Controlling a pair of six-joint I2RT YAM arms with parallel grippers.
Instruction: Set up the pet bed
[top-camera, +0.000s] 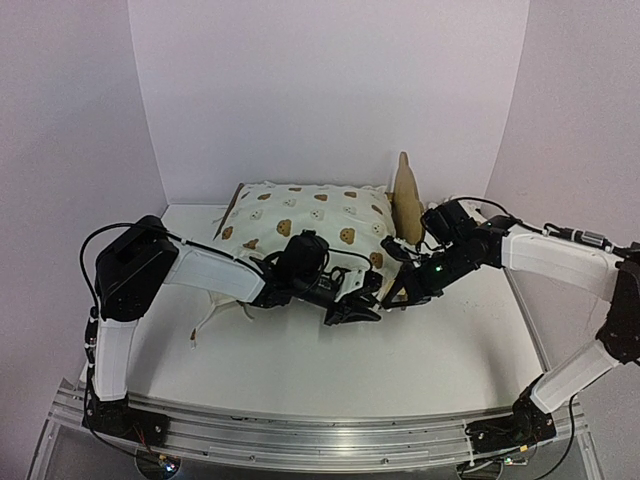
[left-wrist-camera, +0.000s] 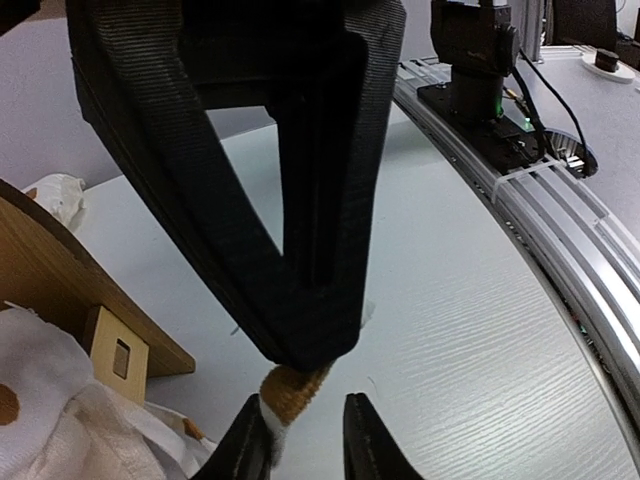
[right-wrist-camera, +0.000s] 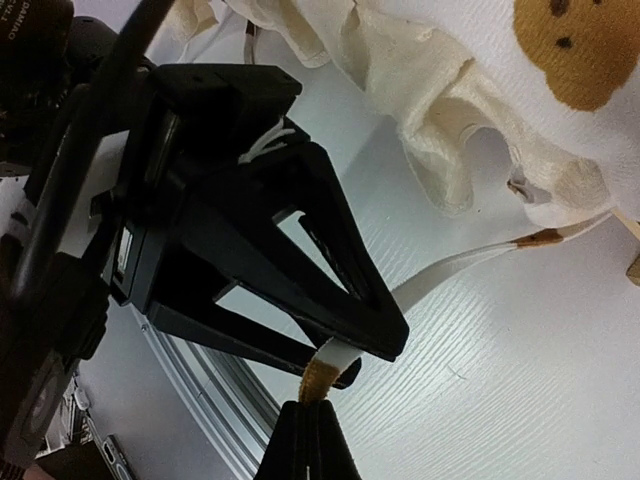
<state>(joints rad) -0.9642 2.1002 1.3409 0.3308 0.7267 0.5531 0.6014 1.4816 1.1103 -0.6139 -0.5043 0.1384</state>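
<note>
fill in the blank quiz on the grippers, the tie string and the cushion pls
1. The right gripper is ____ on the tie string.
2. The left gripper's fingers stand ____, with the string's end between them.
3. In the top view, the wooden headboard rises at the cushion's ____ edge.

Missing words: shut; apart; right

Cushion (top-camera: 310, 225) on pet bed (top-camera: 406, 195), table (top-camera: 420, 350) rear; tie string (right-wrist-camera: 455, 265) in front, between left gripper (left-wrist-camera: 302, 420) and right gripper (right-wrist-camera: 306, 420).
</note>
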